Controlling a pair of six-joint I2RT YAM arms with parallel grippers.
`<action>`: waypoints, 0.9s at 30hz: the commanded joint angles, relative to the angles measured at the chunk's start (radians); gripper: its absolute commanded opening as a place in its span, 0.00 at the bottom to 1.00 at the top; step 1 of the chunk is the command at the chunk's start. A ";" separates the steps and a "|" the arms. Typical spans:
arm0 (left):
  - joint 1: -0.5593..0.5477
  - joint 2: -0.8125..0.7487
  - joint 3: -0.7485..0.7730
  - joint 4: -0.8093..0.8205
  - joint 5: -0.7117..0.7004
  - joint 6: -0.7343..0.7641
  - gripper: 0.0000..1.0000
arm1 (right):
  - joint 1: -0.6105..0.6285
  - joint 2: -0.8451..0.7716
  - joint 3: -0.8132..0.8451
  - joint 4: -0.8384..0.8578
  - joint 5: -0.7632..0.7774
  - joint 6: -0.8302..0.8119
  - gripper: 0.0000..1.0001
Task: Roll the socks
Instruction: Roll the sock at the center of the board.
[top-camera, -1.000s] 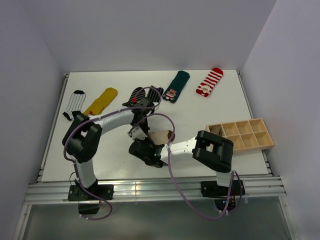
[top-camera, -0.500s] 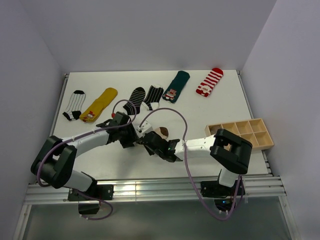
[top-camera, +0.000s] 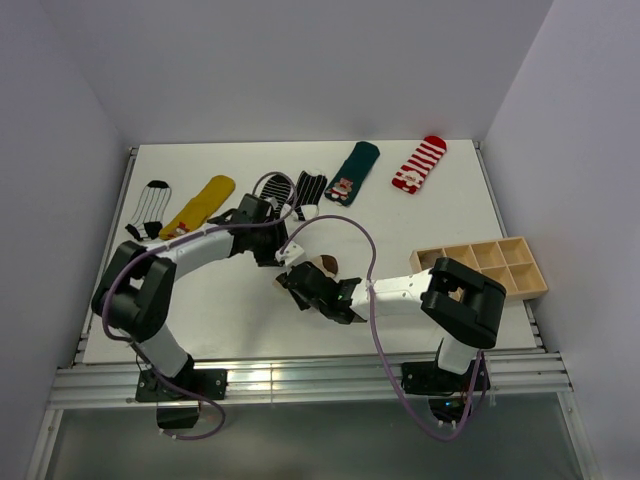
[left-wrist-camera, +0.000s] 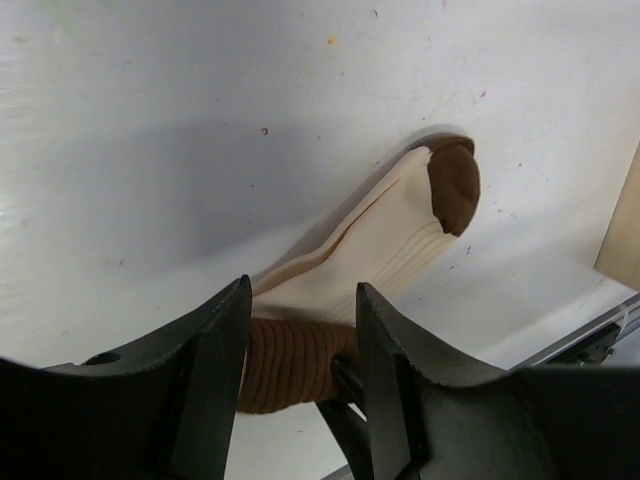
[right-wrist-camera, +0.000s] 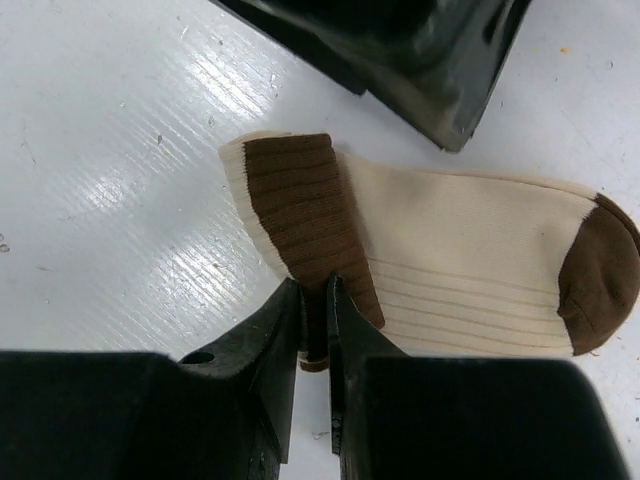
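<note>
A cream sock (top-camera: 324, 263) with a brown cuff and a brown toe lies flat near the table's middle. In the right wrist view its cuff (right-wrist-camera: 300, 200) is folded over the cream leg (right-wrist-camera: 460, 250). My right gripper (right-wrist-camera: 315, 287) is shut on the cuff's edge; seen from above, the right gripper (top-camera: 298, 283) sits at the sock's near-left end. My left gripper (left-wrist-camera: 302, 290) is open, its jaws standing on either side of the brown cuff (left-wrist-camera: 295, 360) without pinching it. From above, the left gripper (top-camera: 276, 250) is just left of the sock.
Along the back lie other socks: white with black stripes (top-camera: 148, 208), yellow (top-camera: 203, 203), black striped (top-camera: 310, 188), dark green (top-camera: 350, 172), red and white (top-camera: 419, 164). A wooden compartment tray (top-camera: 490, 270) stands at the right edge.
My left gripper's jaws have opened wider. The left arm has swung and now reaches the sock from the back left. The right gripper stays shut on the cuff.
</note>
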 joint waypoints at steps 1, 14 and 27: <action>-0.001 0.053 0.057 -0.004 0.085 0.124 0.51 | -0.010 0.016 -0.022 -0.066 0.001 -0.016 0.00; -0.073 0.249 0.170 -0.084 -0.032 0.204 0.22 | -0.010 0.013 -0.015 -0.072 -0.003 -0.016 0.00; -0.068 0.257 0.112 -0.030 -0.162 0.078 0.01 | -0.010 -0.105 -0.037 -0.133 -0.003 0.023 0.00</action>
